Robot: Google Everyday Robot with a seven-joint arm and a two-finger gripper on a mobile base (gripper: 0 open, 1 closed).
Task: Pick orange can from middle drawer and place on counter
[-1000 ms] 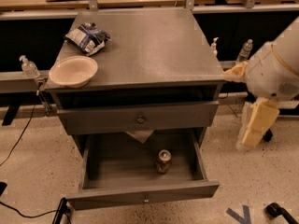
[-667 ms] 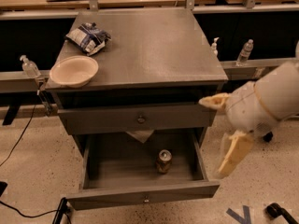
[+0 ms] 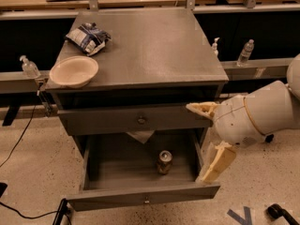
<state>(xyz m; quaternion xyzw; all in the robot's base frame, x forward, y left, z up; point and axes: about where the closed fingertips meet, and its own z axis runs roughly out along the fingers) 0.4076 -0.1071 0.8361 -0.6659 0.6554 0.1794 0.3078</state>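
Observation:
The orange can (image 3: pixel 164 162) stands upright on the floor of the open middle drawer (image 3: pixel 145 199), right of centre. The drawer is pulled out below a closed drawer front with a dark knob (image 3: pixel 141 120). The counter (image 3: pixel 154 46) is the grey top of the cabinet. My gripper (image 3: pixel 207 137) hangs at the right side of the cabinet, level with the closed drawer front and above the open drawer's right wall. Its two pale fingers (image 3: pixel 217 162) are spread wide, with nothing between them. It is to the right of the can and apart from it.
A tan bowl (image 3: pixel 74 71) and a crumpled chip bag (image 3: pixel 87 37) lie on the counter's left side. Clear bottles (image 3: pixel 246 53) stand on the ledges to the right and left (image 3: pixel 29 67). Wooden benches run along the back. A cable lies on the floor at left.
My arm has moved left and down, from beside the cabinet's right edge to the right side of the open drawer. The can and drawer have not moved.

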